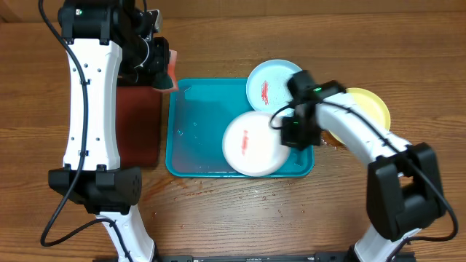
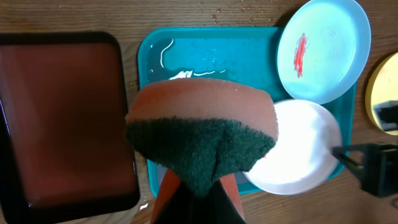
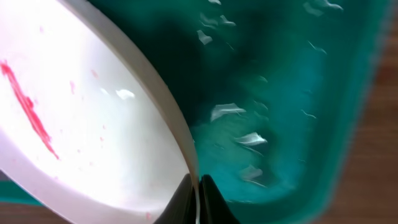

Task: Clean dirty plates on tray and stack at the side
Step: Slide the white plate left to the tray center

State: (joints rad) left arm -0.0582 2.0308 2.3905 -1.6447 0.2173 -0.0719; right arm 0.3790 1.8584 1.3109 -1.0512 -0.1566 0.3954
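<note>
The move ahead turns on where the white plate (image 1: 251,143) lies from the sponge (image 1: 172,65). The plate sits in the part of the tray (image 1: 193,135) nearest the counter's (image 1: 233,218) right and near edges, overlapping the tray's near rim. The sponge hangs over the tray's opposite corner, the one toward the counter's far and left edges. The left tool (image 1: 159,70) is clamped on that sponge with the dark scouring face toward the gripper, so I judge it must travel diagonally, rightward and toward the near edge, to reach the plate's face. The right tool (image 1: 293,129) is closed on the white plate's rim on the side facing the counter's right edge. The wrist view shows the thin rim pinched between its fingertips, and that side looks raised off the wet tray floor, though how far I cannot tell. A red smear (image 3: 26,102) crosses the plate away from the pinched rim, on the half the left arm can reach unobstructed. The light blue plate (image 1: 269,82), also smeared red, rests across the tray's corner toward the counter's far and right edges. The yellow-green plate (image 1: 371,109) lies off the tray toward the right edge, partly behind the right arm. A reddish-brown tray (image 1: 138,127) sits just beside the turquoise tray, on its left.
</note>
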